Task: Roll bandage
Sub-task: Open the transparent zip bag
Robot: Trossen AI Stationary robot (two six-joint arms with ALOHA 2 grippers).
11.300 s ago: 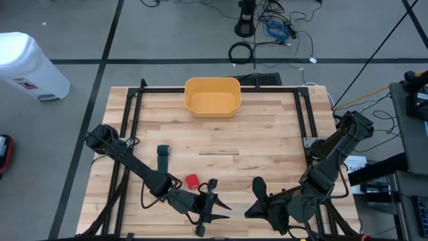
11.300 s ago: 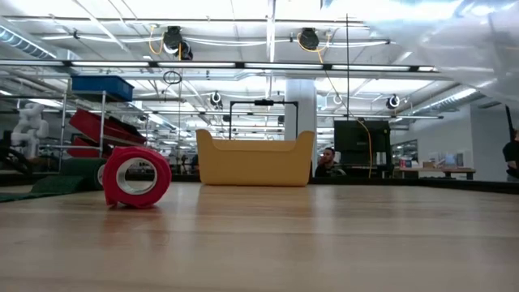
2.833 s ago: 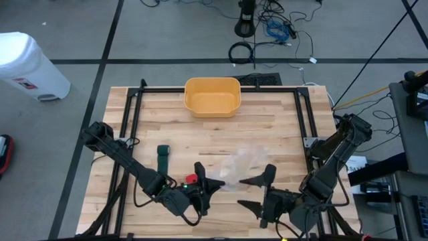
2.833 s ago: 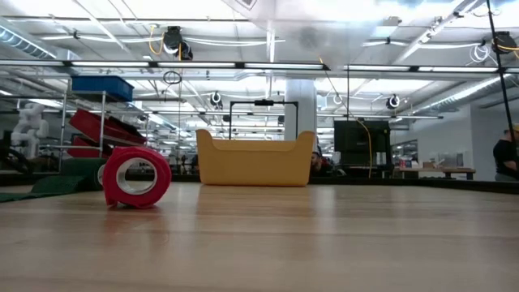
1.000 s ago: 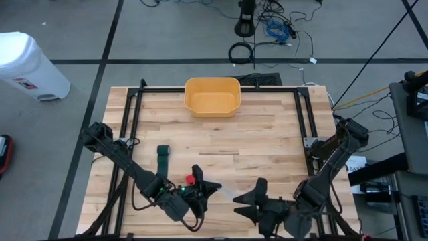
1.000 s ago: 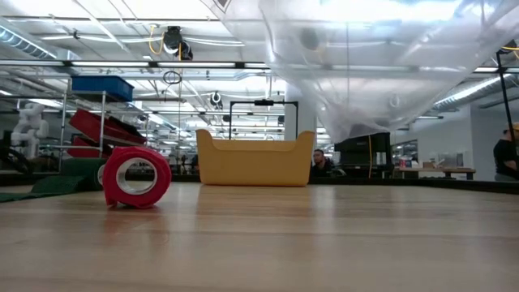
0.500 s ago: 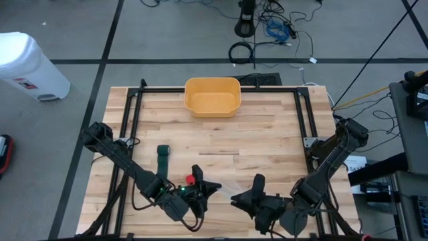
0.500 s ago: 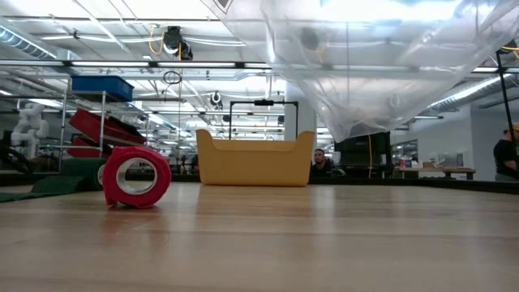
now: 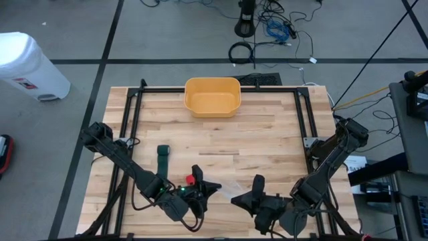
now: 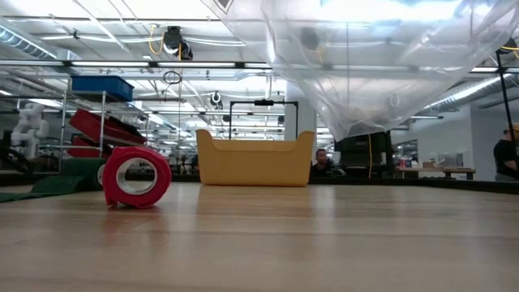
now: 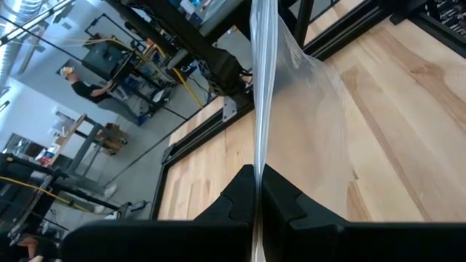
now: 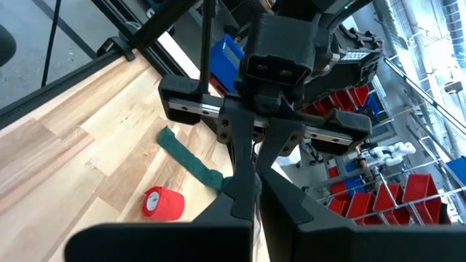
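High view, table: light wooden butcher-block table (image 9: pixel 267 134) inside a black metal frame.
High view, bin: yellow plastic bin (image 9: pixel 212 96) at the far edge, middle.
High view, bandages: small red bandage roll (image 9: pixel 192 179) near the front, just beside the left arm's wrist; dark green unrolled bandage strip (image 9: pixel 162 159) lying flat, left of it and a little farther back.
High view, left gripper (image 9: pixel 212 187): raised over the front of the table, pointing toward the right arm.
High view, right gripper (image 9: pixel 239 199): facing it, close by; a thin clear plastic sheet (image 9: pixel 231 187) is faintly visible between the two.
Low view: red roll (image 10: pixel 136 176) stands on its side on the table at left, open core facing the camera; yellow bin (image 10: pixel 255 159) behind; clear plastic (image 10: pixel 365 69) hangs from above, bunched to a low point at right.
Left wrist view: left gripper (image 11: pixel 258 191) clenched on the clear plastic (image 11: pixel 263 87), which stretches out taut ahead of it.
Right wrist view: right gripper (image 12: pixel 247 195) clenched, fingers together on the plastic edge; left gripper (image 12: pixel 253 156) directly opposite; red roll (image 12: pixel 163 202) and green strip (image 12: pixel 191 161) on the wood beyond.
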